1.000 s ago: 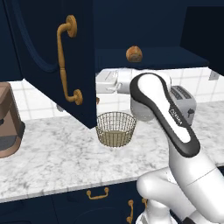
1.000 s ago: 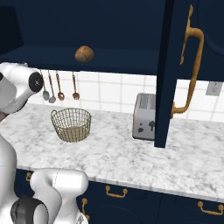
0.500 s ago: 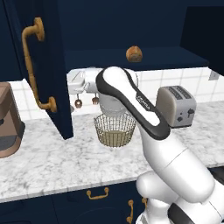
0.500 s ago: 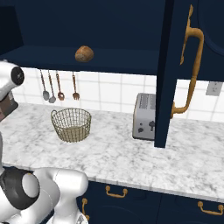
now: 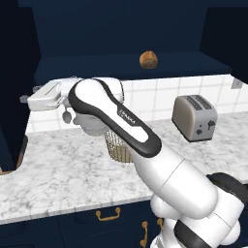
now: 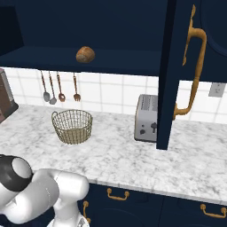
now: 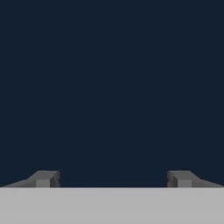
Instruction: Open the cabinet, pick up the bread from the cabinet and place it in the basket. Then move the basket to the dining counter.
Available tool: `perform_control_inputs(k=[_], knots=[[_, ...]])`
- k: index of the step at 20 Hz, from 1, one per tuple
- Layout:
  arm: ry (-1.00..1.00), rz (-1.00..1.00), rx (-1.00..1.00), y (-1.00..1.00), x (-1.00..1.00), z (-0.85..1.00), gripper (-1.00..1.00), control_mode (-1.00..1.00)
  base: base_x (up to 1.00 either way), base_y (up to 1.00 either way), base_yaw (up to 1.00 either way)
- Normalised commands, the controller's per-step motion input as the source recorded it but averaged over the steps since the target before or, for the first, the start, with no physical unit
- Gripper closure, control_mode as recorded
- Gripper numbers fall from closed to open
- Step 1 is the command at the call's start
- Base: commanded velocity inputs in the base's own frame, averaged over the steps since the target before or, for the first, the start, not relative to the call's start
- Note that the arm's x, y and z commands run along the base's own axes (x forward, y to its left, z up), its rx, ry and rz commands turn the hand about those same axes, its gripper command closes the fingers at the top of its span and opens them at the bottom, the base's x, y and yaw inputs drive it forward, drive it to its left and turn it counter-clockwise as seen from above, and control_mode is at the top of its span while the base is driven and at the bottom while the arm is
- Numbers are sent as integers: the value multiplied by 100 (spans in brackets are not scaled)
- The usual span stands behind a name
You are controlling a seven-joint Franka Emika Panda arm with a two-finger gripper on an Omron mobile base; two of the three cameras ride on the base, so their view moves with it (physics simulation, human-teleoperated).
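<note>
Now the cabinet (image 6: 177, 71) left door has been swung fully aside by the wide-spread, empty jaws (image 7: 113, 178), leaving the bread (image 5: 148, 59) exposed on its shelf well right of them, above the basket (image 6: 72, 126).

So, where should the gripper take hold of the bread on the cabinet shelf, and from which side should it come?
Grip the bread across its rounded middle, coming from the open front of the cabinet. The loaf is small and sits alone near the shelf's front edge, with the doors swung aside, so the front is probably free. The gripper is open, its fingertips wide apart.
</note>
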Motion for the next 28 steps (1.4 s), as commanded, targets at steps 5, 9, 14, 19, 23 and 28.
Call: perform_control_inputs(k=[5, 9, 14, 19, 23, 28], knots=[[-7, -9, -6, 61, -8, -4, -100, -100, 0, 0, 0], [-7, -2, 0, -11, -7, 3, -100, -100, 0, 0, 0], [-1, -28, -6, -91, -13, 21, -100, -100, 0, 0, 0], [0, -41, -8, -100, -10, 20, -100, -100, 0, 0, 0], [6, -48, -9, -100, 0, 32, -100, -100, 0, 0, 0], [11, -47, -9, -99, 0, 44, -100, -100, 0, 0, 0]])
